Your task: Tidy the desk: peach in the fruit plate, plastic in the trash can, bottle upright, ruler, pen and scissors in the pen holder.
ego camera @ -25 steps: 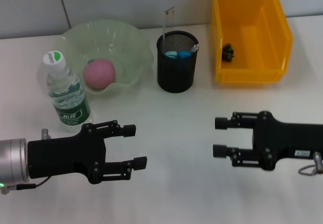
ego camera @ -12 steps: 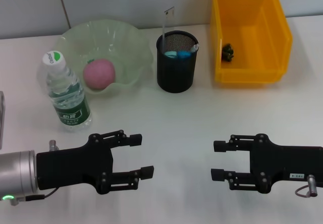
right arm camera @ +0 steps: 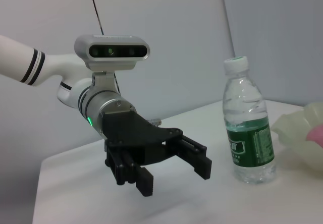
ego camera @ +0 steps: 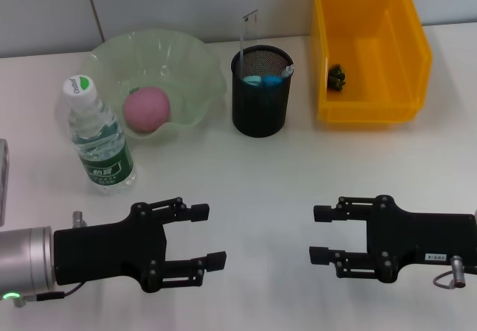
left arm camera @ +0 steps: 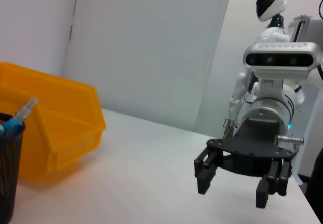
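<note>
desk looks tidied, both arms hanging free

every item of the task appears to be in its place, so the step in hand reads as the close of the job rather than a new pick. the peach (ego camera: 147, 108) lies in the pale green fruit plate (ego camera: 195, 55) at the back left of the counter (ego camera: 261, 182). the bottle (ego camera: 98, 136) stands upright just in front of the plate's left side. the pen holder (ego camera: 260, 101), a black mesh cup, sits between plate and trash can, with a clear ruler (ego camera: 244, 34) sticking up out of it and blue-handled things inside; which is pen and which is scissors i cannot tell. a small dark scrap (ego camera: 337, 77), likely the plastic, lies in the yellow trash can (ego camera: 414, 55).

the left tool (ego camera: 199, 236) hovers low at the front left with its fingers spread wide, holding nothing. the right tool (ego camera: 320, 234) hovers at the front right, also wide and empty, facing the left one.

the next move likely calls only for a check that nothing loose remains, then parking. nothing stands between the tools; the bottle is the nearest thing to the left arm and could be tipped by a careless swing.
</note>
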